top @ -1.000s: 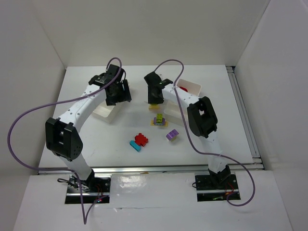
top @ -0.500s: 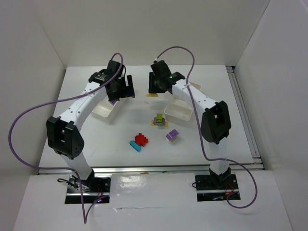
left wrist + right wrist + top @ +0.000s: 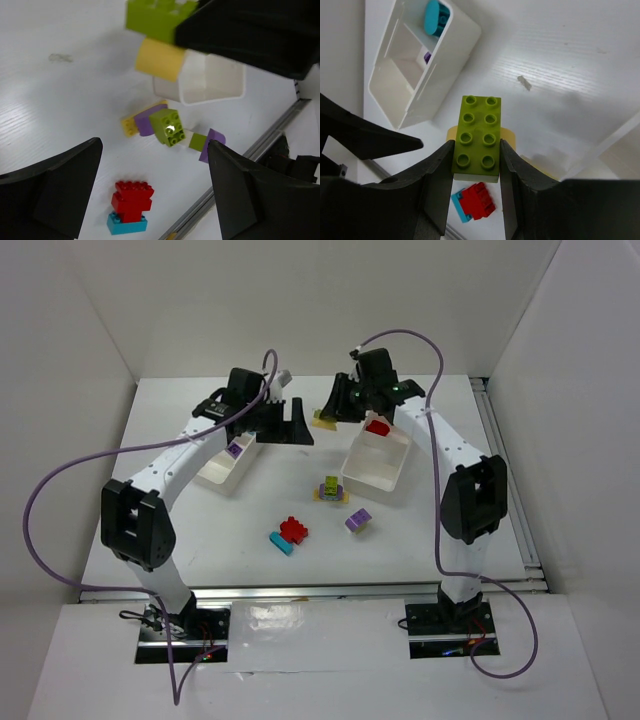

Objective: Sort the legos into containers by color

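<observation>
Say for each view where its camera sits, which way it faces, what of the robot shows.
Top external: above and behind the bases, looking down on the table; left arm and right arm show whole.
Left wrist: on the left arm, looking down at loose bricks; open fingers of the left gripper frame the bottom.
Right wrist: on the right arm, looking down; fingers of the right gripper clamp a lime brick.
Shared: both wrist views show that brick and the red and cyan cluster.
</observation>
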